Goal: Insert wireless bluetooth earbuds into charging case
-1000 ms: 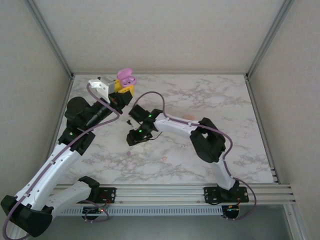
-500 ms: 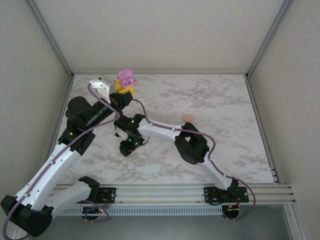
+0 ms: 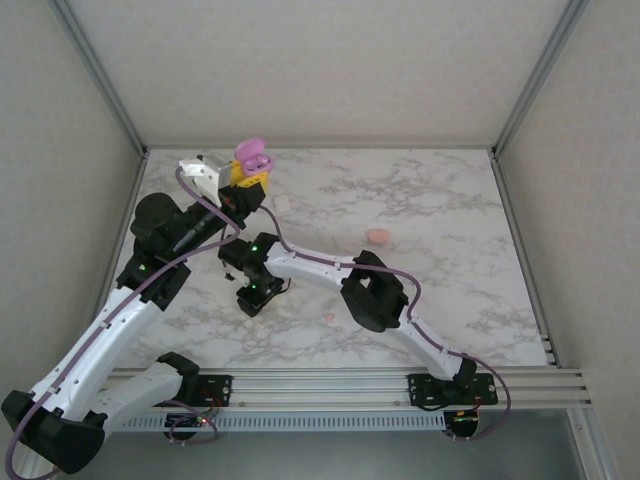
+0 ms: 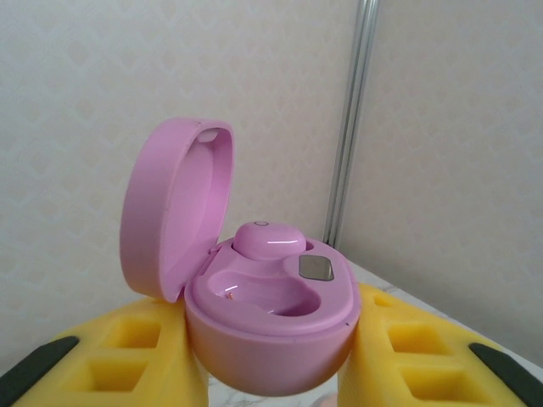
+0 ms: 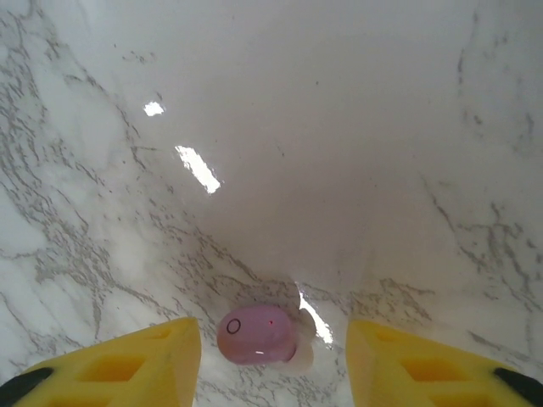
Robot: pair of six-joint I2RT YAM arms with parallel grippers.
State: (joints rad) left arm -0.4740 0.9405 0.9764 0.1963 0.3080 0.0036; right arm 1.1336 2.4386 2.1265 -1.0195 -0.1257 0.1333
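The left claw (image 4: 270, 366) pinches a purple charging case (image 4: 271, 314), lid open, with one purple earbud (image 4: 267, 240) seated inside. The right claw (image 5: 271, 365) is spread over the marble table (image 5: 297, 127). A loose earbud (image 5: 257, 334) lies between its fingers, touching neither.

Earbud (image 5: 257, 336) on table (image 5: 297, 127) between right jaws, second earbud (image 4: 268, 241) in case (image 4: 271, 331)
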